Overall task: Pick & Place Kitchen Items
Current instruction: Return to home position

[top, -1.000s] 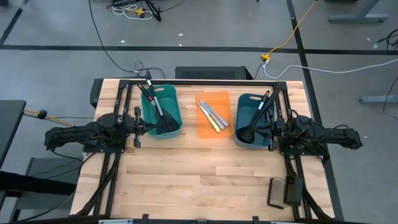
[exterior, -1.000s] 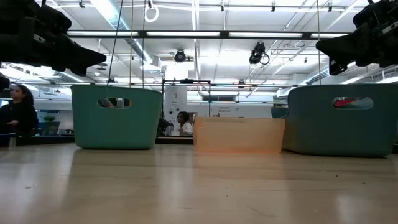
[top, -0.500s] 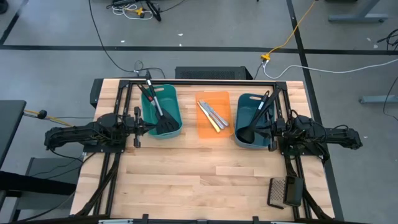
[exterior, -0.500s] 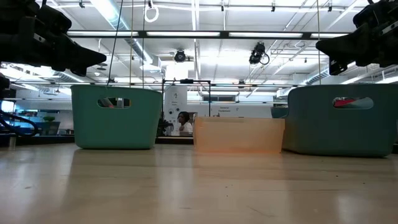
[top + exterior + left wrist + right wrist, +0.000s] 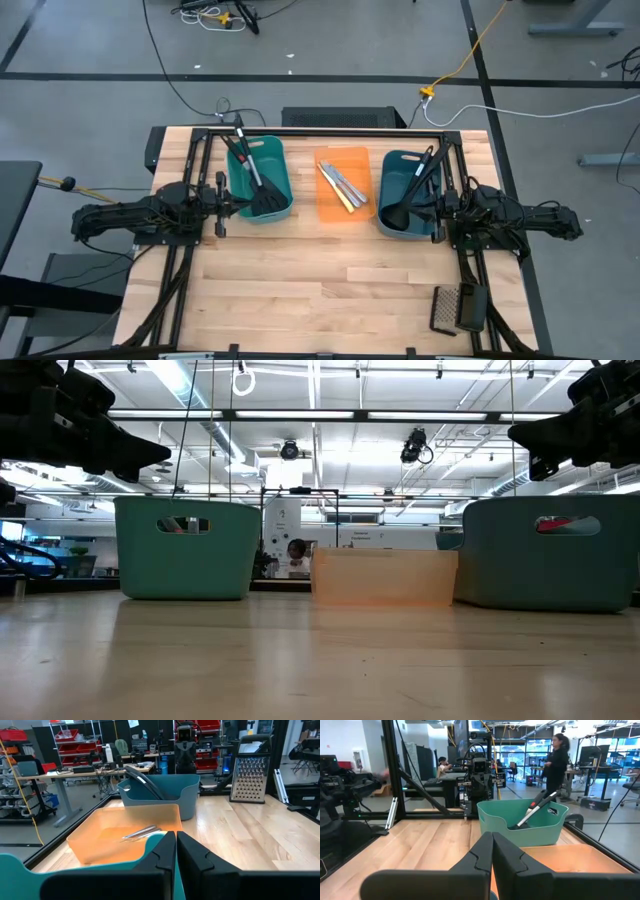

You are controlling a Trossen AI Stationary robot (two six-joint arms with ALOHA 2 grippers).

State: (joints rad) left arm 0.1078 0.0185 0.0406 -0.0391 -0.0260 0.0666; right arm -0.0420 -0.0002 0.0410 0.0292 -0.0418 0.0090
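Observation:
Black slotted spatulas [image 5: 252,172] lie in the left teal tub [image 5: 280,170], their handles slanting up over its far rim. Black ladles [image 5: 408,192] lie in the right teal tub [image 5: 392,170], handles toward its far corner. Slim knives in silver and yellow [image 5: 341,185] lie flat in the orange tray [image 5: 345,158] between the tubs. My left gripper [image 5: 232,203] is shut, level at the left tub's left side, its fingertips together [image 5: 176,842]. My right gripper [image 5: 432,210] is shut at the right tub's right side, fingertips together [image 5: 492,842]. Neither holds anything.
A dark mesh grater [image 5: 455,308] lies near the table's front right corner and shows upright [image 5: 250,772] in the left wrist view. A black frame [image 5: 330,131] borders the table's far edge and sides. Bare wood [image 5: 320,280] lies in front of the tubs. A person [image 5: 559,760] stands in the room beyond.
Both arms have kept still and the utensils lie as before. A person seen at the left of the low view, in the room behind the table, has gone out of sight.

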